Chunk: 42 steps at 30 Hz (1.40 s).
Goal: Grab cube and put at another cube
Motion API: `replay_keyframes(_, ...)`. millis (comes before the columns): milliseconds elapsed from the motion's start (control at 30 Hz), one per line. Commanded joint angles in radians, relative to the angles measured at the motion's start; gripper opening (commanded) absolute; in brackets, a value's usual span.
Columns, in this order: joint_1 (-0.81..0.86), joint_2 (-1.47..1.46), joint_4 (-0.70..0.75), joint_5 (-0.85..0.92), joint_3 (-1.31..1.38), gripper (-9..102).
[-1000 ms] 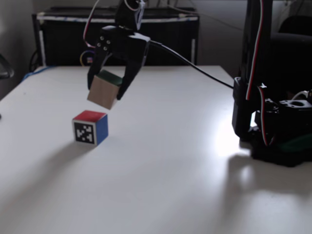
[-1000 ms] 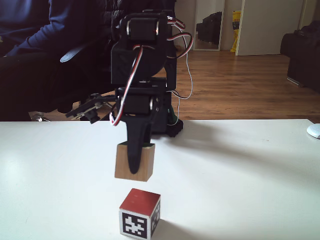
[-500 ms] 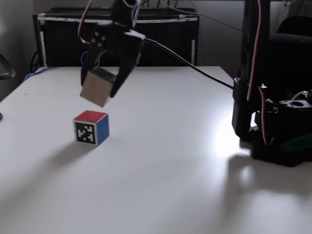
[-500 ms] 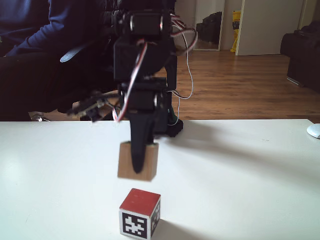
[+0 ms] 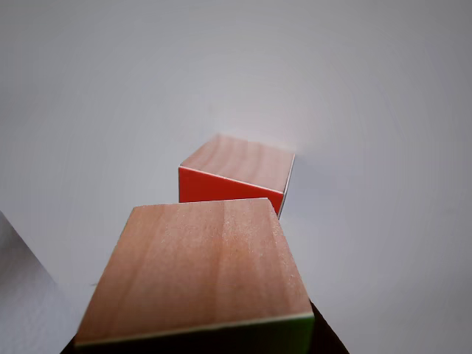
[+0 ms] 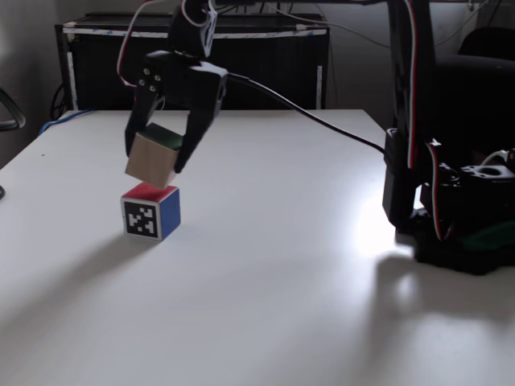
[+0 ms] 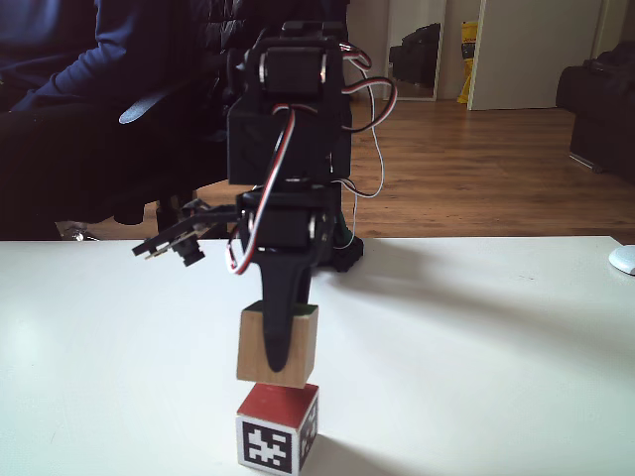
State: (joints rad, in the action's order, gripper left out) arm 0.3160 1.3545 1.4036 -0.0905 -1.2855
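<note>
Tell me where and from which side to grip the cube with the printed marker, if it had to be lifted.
Grip the marker cube across two opposite vertical sides, coming straight down from above: it sits flat on the table, so its sides are parallel and exposed. First, though, the gripper must carry the green-faced cube away, since it hangs tilted just over the red top.

text: none readable | another cube [image 6: 150, 212]: black-and-white marker pattern

Dim daylight leaves a bright glare patch on the white table [image 6: 366, 233] right of the black gripper [image 6: 153, 157]; soft shadows, mild overall softness.
</note>
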Motion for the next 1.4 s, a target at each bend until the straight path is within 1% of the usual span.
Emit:
replay_keyframes(0,-0.012,0.002,0.008,-0.003,0.055,7)
replay_keyframes(200,-0.017,-0.034,0.02,-0.002,0.075,8)
replay_keyframes(467,-0.012,-0.11,0.054,-0.006,0.138,14)
replay_keyframes(633,-0.011,-0.14,0.075,-0.005,0.163,24)
replay_keyframes(667,-0.012,-0.143,0.08,-0.005,0.167,27)
replay_keyframes(733,-0.017,-0.147,0.083,0.006,0.169,36)
replay_keyframes(767,-0.02,-0.15,0.086,0.009,0.169,37)
replay_keyframes(1067,-0.026,-0.158,0.098,-0.012,0.178,39)
replay_keyframes(1367,-0.055,-0.132,0.166,-0.048,0.215,42)
